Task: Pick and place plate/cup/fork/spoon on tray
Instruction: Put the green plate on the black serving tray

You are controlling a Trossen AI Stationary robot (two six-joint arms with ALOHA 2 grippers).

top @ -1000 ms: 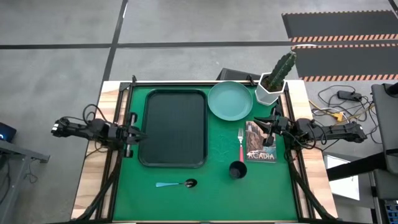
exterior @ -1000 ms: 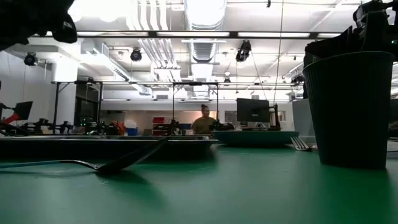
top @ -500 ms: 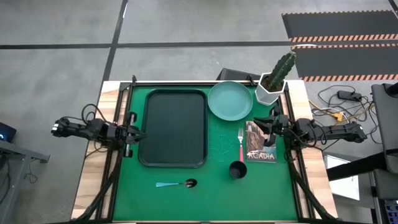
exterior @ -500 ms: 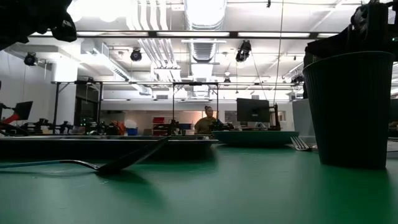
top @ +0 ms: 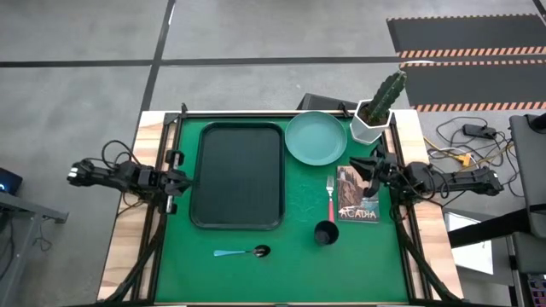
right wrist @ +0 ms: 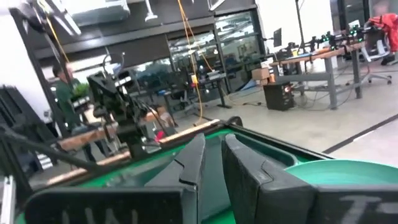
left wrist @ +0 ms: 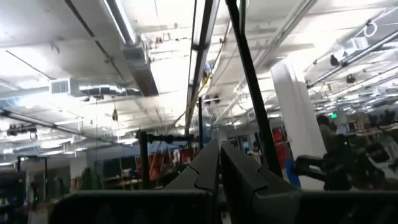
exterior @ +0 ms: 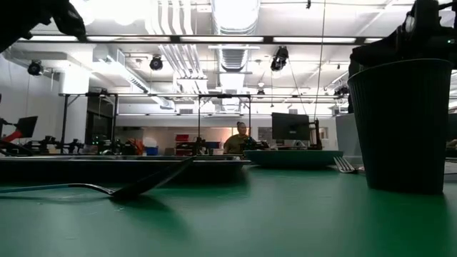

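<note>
The spoon [top: 243,252] lies nearest the front edge of the worktop [top: 290,273], left of centre, its bowl toward the cup [top: 325,232], which stands upright a little farther back and to the right. Only the low view shows the cup's ribbed wall [exterior: 400,125], and the spoon there as a dark sliver [exterior: 107,188] on the green mat.

Behind the cup, the fork [top: 330,198] lies with its tines toward the back edge, just beside a printed card [top: 357,205]. The empty tray [top: 239,175] sits left of centre, near the left edge. The plate [top: 316,137] rests at the back, just right of the tray, with a potted cactus [top: 378,107] at the back right corner.

The left end effector [top: 181,179] hangs at the left edge beside the tray; its wrist view shows the fingers [left wrist: 202,171] clenched together, holding nothing. The right end effector [top: 368,170] hovers near the right edge over the card; its wrist view shows the fingers [right wrist: 191,160] slightly apart with nothing between them, with the plate's rim [right wrist: 348,169] just beyond.
</note>
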